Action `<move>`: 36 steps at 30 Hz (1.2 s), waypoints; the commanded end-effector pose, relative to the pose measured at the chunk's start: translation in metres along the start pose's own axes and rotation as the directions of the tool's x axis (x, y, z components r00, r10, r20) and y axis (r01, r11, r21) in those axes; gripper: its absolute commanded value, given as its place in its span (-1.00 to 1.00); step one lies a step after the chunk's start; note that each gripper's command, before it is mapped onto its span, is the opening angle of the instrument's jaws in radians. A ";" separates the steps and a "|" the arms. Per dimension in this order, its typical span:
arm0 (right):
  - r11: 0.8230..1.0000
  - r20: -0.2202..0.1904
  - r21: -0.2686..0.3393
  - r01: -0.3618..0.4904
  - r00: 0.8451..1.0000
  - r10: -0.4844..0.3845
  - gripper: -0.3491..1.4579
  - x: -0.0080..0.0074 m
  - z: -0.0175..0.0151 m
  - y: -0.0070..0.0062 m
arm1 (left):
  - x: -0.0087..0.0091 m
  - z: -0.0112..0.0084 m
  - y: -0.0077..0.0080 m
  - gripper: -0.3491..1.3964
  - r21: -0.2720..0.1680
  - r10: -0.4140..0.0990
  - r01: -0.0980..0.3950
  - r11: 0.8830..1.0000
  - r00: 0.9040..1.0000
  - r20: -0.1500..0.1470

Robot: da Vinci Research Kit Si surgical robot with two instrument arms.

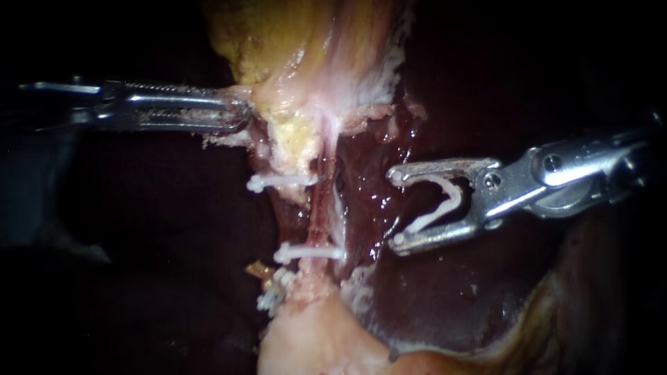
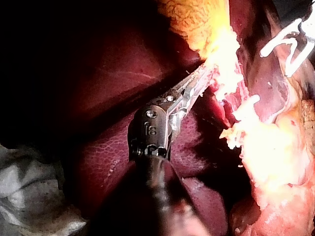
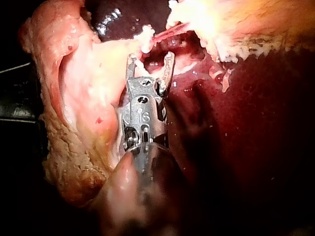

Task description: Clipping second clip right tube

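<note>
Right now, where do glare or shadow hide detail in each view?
Endoscope view: centre well lit, the right instrument's clip plain, edges black behind the left instrument. Left wrist view: glare whites out the tissue that instrument grips. Right wrist view: glare ahead of the instrument; liver dim.

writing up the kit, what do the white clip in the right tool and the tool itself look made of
White open V-shaped clip: likely plastic, matte opaque white, no metallic glint. Slender silver right tool, holding that clip between its jaws: metal, probably steel, polished; bright highlights and a screw head at the hinge.
</note>
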 end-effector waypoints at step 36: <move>0.971 -0.018 0.016 -0.238 0.971 0.238 -0.07 0.0005 0.0079 0.0001 | 0.0039 -0.0086 0.0020 -1.00 0.019 -0.034 0.035 0.999 0.999 -0.037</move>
